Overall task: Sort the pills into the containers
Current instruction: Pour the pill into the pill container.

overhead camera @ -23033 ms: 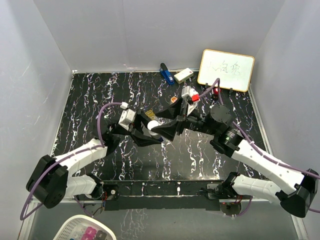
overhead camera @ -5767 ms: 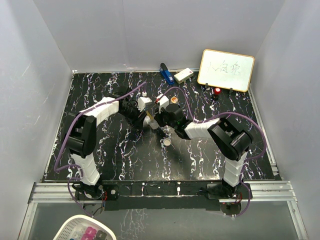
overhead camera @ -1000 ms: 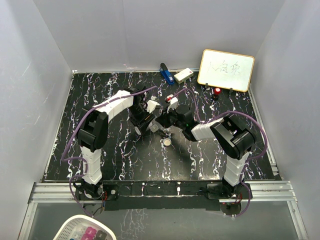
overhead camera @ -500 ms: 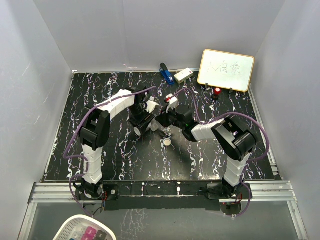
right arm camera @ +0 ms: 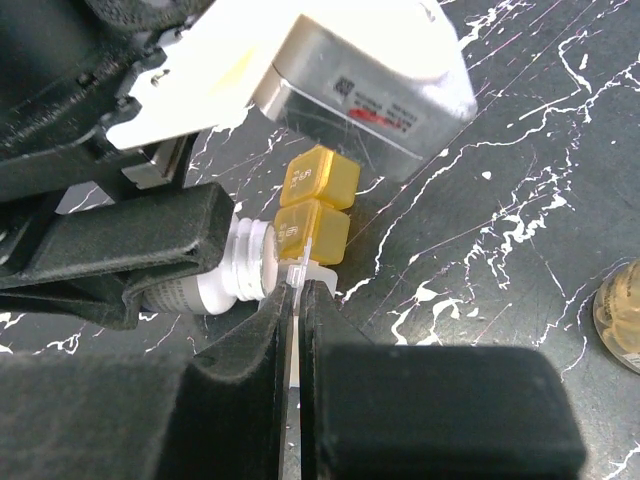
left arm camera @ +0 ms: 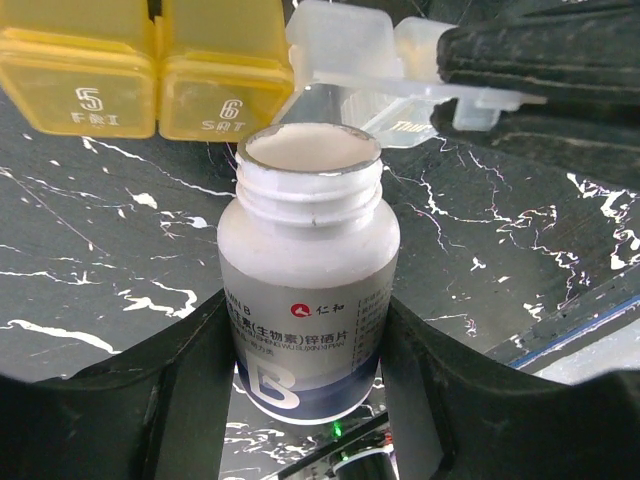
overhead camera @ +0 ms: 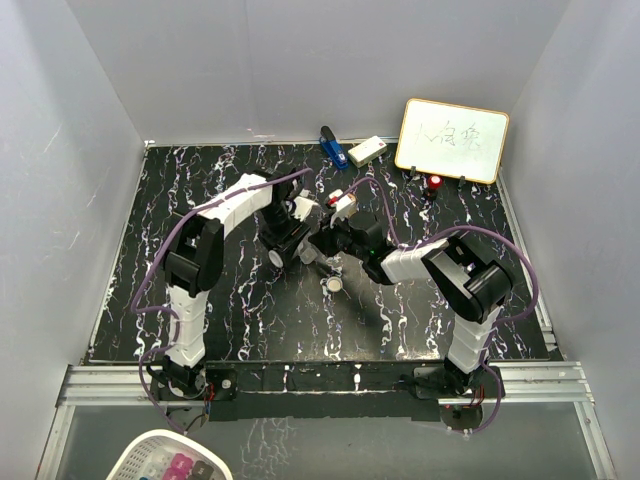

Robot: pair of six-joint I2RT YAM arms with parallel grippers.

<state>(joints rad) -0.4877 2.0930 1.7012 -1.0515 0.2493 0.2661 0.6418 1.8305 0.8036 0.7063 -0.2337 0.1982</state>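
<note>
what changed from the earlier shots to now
Since the earliest shot both arms lowered toward the table, grippers meeting mid-table as before. The left gripper holds the open white bottle at the pill organiser; the right gripper pinches its clear lid flap. Last second: almost no motion. Whiteboard and blue object unmoved.

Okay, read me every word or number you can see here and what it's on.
"5 FRI": yellow pill box lid.
"6 SAT": next yellow lid.
"仁和" and a big "B": white bottle; small print too fine.
Clear open lid: lettering too faint to read.
Whiteboard handwriting: too small to read.
</note>
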